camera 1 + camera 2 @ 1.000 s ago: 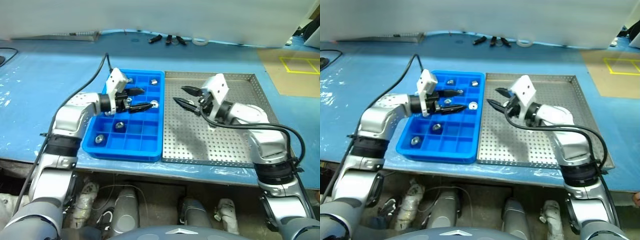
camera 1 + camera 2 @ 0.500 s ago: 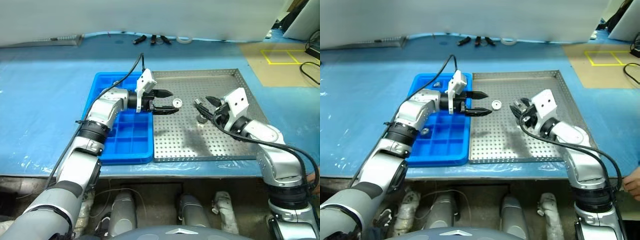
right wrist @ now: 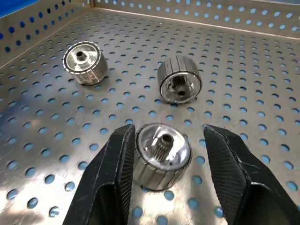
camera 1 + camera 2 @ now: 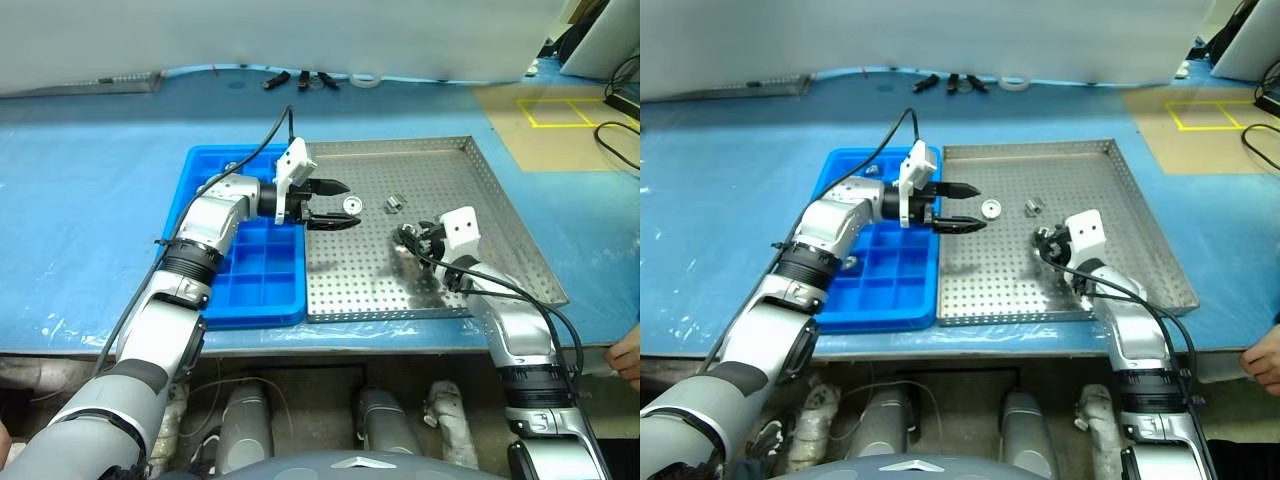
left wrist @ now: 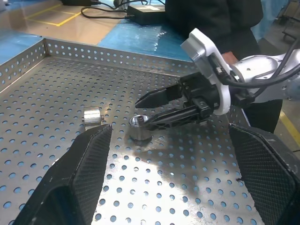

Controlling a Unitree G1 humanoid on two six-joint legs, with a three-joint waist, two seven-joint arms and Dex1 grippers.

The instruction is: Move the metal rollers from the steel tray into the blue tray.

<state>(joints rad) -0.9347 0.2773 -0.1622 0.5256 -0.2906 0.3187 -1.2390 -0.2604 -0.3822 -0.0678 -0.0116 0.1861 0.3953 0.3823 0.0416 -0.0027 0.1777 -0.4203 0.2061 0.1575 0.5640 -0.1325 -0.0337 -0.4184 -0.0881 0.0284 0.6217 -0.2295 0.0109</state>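
1. Our right gripper (image 3: 161,187) straddles a metal roller (image 3: 161,154) standing on the steel tray (image 4: 500,215), fingers apart either side, hole upward.
2. Our left gripper (image 4: 335,205), fingers wide, hovers farther off beside another roller (image 4: 351,205).

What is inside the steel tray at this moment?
Three metal rollers lie on the steel tray; the right gripper, open, straddles the nearest one. The tray floor under the right arm is hidden.

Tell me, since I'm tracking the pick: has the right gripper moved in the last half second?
Yes. The right gripper has dropped toward the steel tray floor, straddling a metal roller.
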